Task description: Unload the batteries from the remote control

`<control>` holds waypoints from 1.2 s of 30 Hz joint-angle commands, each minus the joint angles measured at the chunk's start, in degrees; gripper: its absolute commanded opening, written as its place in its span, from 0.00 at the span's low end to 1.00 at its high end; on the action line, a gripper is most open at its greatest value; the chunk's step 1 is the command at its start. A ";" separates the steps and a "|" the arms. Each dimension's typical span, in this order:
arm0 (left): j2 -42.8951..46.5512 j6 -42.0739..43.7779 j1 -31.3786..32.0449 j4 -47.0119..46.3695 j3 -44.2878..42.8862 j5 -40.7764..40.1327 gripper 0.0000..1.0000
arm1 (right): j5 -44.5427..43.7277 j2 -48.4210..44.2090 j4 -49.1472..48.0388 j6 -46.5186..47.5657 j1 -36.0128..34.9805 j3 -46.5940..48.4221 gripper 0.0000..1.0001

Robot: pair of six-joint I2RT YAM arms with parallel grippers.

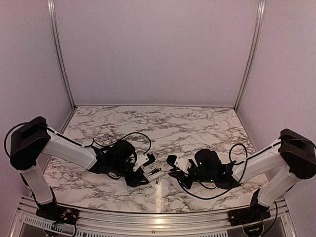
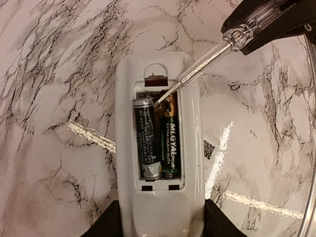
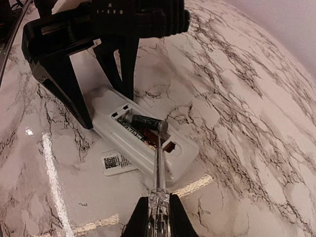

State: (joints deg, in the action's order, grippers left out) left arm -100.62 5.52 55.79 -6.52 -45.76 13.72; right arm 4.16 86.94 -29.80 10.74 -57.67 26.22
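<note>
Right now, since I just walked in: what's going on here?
The left gripper holds the remote on the table, its open back facing up. The right gripper is shut on a screwdriver, tip at the end of one battery. The other battery lies beside it; neither is out yet.

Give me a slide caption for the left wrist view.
A screwdriver tip meets the batteries in the open remote control, held by the left gripper.
</note>
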 commanded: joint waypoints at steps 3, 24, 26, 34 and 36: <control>3.55 0.49 1.08 -14.65 -1.02 12.32 0.00 | 5.97 0.67 -5.49 -0.18 -2.30 1.79 0.00; 2.93 0.62 0.38 -13.47 -1.48 8.24 0.00 | -3.37 -2.00 8.25 -4.48 -2.86 9.03 0.00; 2.88 0.86 0.38 -13.14 -1.53 6.86 0.00 | -5.47 -3.20 9.15 -5.30 -2.86 9.35 0.00; 3.29 1.42 0.54 -13.25 -1.02 -1.48 0.00 | -14.29 -11.91 14.80 -9.53 -2.87 9.16 0.00; 3.95 1.85 0.84 -13.74 -0.27 -4.44 0.00 | -15.54 -14.05 16.97 -10.44 -2.85 9.32 0.00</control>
State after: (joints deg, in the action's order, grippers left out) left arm -99.29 5.85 56.12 -17.32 -45.91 15.53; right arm -6.22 76.79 -18.00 3.44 -60.05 33.82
